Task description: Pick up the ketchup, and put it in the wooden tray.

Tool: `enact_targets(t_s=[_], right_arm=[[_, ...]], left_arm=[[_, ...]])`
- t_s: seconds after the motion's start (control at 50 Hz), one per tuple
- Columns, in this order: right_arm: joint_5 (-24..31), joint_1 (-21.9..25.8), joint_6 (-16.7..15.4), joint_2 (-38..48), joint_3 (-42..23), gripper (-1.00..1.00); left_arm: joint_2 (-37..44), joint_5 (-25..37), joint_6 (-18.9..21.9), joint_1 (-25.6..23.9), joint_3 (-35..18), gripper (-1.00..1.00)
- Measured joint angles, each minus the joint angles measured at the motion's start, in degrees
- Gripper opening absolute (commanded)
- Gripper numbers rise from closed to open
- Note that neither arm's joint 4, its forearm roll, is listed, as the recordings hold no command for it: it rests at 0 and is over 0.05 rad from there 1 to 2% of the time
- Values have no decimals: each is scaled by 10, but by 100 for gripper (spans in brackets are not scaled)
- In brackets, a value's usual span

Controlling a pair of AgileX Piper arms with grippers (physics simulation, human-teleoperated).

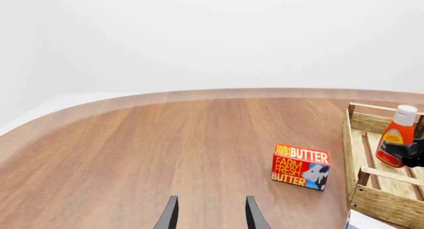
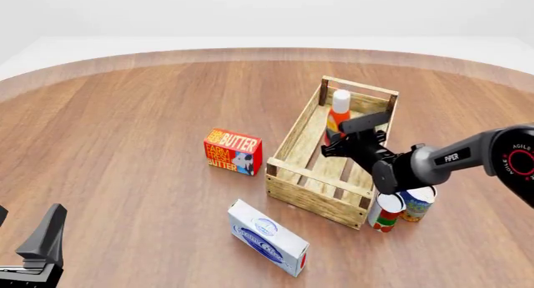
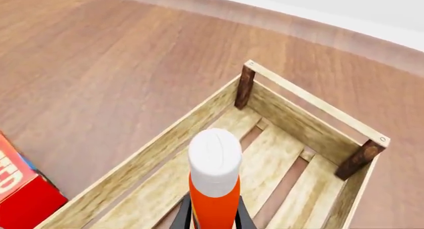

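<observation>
The ketchup (image 2: 338,115), an orange-red bottle with a white cap, stands upright inside the far half of the wooden tray (image 2: 293,133). My right gripper (image 2: 336,142) is shut on the bottle's lower body. Its base is hidden, so I cannot tell whether it touches the slats. The right wrist view looks down on the ketchup's cap (image 3: 214,157) over the tray's slats (image 3: 278,159). The left wrist view shows the ketchup (image 1: 395,136) in the tray (image 1: 386,204), held by the right gripper (image 1: 409,155). My left gripper (image 1: 210,218) is open and empty, low at the near left (image 2: 37,241).
A red butter box (image 2: 234,152) stands left of the tray and also shows in the left wrist view (image 1: 301,165). A white and blue box (image 2: 267,237) lies in front of the tray. Two cans (image 2: 386,212) (image 2: 416,203) stand at the tray's near right corner.
</observation>
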Motion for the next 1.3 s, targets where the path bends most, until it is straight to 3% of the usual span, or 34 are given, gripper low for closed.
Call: enact_targets(t_s=[0.9,0.92,1.3], right_arm=[[8,-7,6,18,-8,-100],[8,-7,6,18,-8,100],[3,-7,14,12,-5,100]], left_arm=[[0,0,0,0,0,100],[0,0,0,0,0,100],[0,0,0,0,0,100]])
